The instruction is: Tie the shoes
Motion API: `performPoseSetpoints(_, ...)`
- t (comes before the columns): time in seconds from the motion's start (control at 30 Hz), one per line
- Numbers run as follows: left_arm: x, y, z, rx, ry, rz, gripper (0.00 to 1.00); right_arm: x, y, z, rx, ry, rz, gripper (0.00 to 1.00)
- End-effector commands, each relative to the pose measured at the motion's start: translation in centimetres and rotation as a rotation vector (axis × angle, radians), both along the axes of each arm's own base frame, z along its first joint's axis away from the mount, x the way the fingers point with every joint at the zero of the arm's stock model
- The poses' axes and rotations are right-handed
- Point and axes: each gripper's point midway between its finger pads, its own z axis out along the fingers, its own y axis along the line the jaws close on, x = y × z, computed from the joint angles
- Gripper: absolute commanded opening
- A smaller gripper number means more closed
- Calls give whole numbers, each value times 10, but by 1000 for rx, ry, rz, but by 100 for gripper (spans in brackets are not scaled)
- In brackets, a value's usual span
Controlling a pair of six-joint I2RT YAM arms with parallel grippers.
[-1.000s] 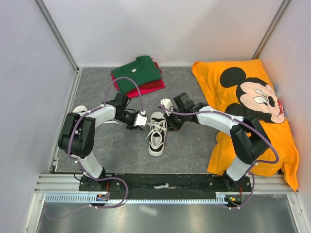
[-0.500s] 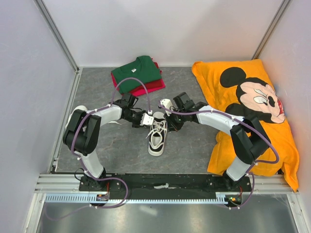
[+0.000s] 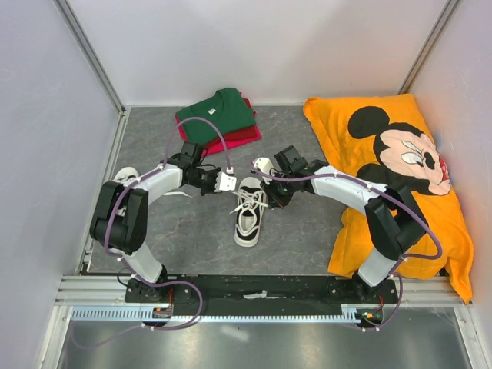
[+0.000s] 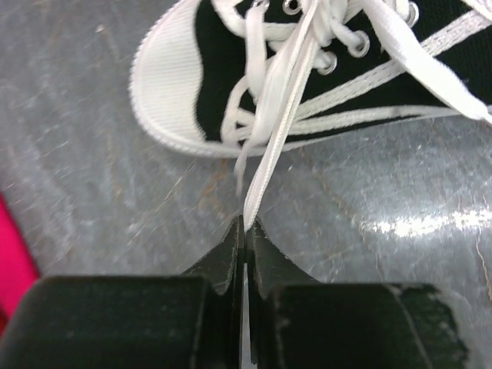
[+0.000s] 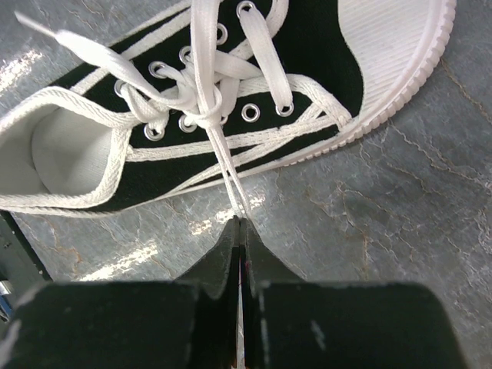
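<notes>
One black sneaker with white lining lies on the grey floor between my two grippers, toe pointing away from the bases. My left gripper is to its left and is shut on a flat white lace that runs taut from its fingertips up to the eyelets. On the shoe's right side my right gripper is shut on a thin doubled lace strand coming from the crossed laces. A second shoe shows only its white toe, behind the left arm at the far left.
Folded green and red shirts lie at the back centre. A large orange cartoon-mouse cloth covers the right side. White walls enclose the floor on three sides, and a metal rail carries the arm bases.
My left gripper reached in to the shoe, shut on a lace, and drew back to the left with it. The right arm held still with its lace.
</notes>
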Motion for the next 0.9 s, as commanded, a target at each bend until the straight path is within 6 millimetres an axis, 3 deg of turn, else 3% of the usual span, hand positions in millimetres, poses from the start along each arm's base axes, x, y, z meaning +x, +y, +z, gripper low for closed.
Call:
performPoseSetpoints(0.0,2,14,20,-8,-48,10,2,9,-7,8,-34,-36,0,0)
performPoseSetpoints(0.43,-6,41,19,18,-47,13,1,0,-23,0,-103,-37,25,0)
performPoseSetpoints(0.87,-9,43,11,24,-32,3,2,1,-35,-11,-143,-26,22,0)
